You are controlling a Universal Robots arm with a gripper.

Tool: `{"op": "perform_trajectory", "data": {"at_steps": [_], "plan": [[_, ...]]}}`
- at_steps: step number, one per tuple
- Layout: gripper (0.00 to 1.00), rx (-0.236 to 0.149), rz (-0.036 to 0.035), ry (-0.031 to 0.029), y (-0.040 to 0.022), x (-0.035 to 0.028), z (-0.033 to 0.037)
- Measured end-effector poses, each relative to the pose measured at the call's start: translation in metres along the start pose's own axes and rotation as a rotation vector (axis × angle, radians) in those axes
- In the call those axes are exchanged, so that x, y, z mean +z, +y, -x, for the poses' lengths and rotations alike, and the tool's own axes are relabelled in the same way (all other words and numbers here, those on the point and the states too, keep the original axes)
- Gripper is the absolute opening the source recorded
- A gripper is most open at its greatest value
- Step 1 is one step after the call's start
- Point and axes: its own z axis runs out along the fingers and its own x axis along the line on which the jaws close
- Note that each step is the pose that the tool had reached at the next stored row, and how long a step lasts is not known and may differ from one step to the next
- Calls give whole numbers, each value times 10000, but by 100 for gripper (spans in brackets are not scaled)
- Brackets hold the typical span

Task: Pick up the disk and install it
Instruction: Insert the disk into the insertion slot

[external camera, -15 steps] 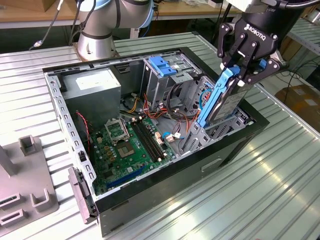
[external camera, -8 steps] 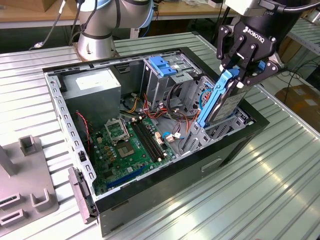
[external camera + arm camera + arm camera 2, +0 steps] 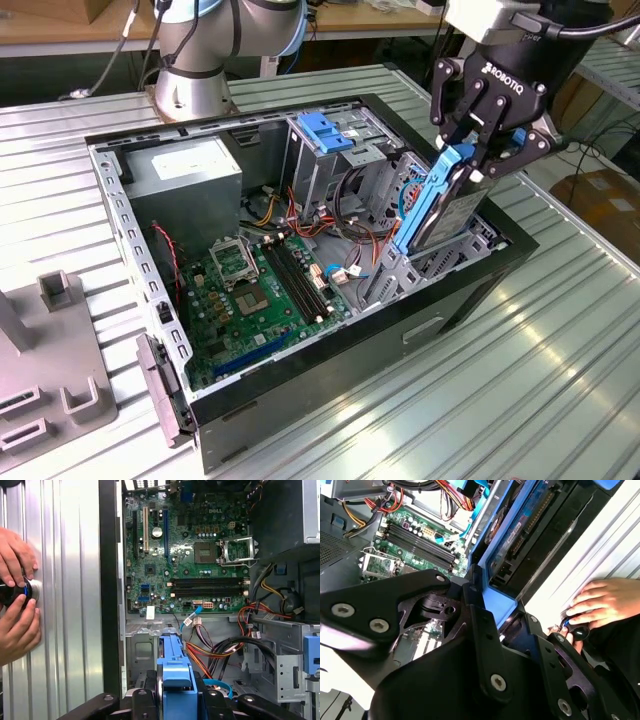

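Holding the disk [image 3: 448,210] by its upper end: the gripper [image 3: 482,150] has its fingers closed across the drive's thickness. The drive is tilted, its lower end dipping into the open computer case [image 3: 130,250] at the end toward the exterior view's right, beside loose cables [image 3: 350,235].

Judged: a stiff metal drive, fairly heavy for its bulk and sensitive to shock. The plastic rails offer the surer hold; leave the label face alone. Gripped at one end, it could swing if knocked.

The case lies open on a ribbed metal tabletop [image 3: 560,380], with the motherboard [image 3: 260,290] and power supply [image 3: 185,170] toward its other end. A workshop bench [image 3: 60,30] stands behind. In the first wrist view, a person's hands [image 3: 17,630] on the tabletop beside the case hold a small dark round object [image 3: 12,592].
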Motion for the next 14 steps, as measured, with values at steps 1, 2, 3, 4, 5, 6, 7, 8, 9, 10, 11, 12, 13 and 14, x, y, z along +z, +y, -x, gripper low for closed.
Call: {"op": "perform_trajectory", "data": {"at_steps": [1,2,3,4,5,6,7,8,9,10,11,12,13,14], "plan": [[37,0,0,-2,0,13,0],[37,0,0,-1,0,22,-1],[37,0,0,1,0,41,-1],[37,0,0,-1,-1,49,-1],[37,0,0,-1,-1,60,-1],[37,0,0,0,-1,76,-1],[37,0,0,0,-1,85,0],[37,0,1,0,-1,97,0],[37,0,0,-1,-1,106,0],[37,0,1,0,-1,116,-1],[37,0,0,-1,-1,134,-1],[37,0,0,0,-1,145,0],[37,0,0,-1,-1,154,0],[37,0,0,-2,-1,174,0]]}}
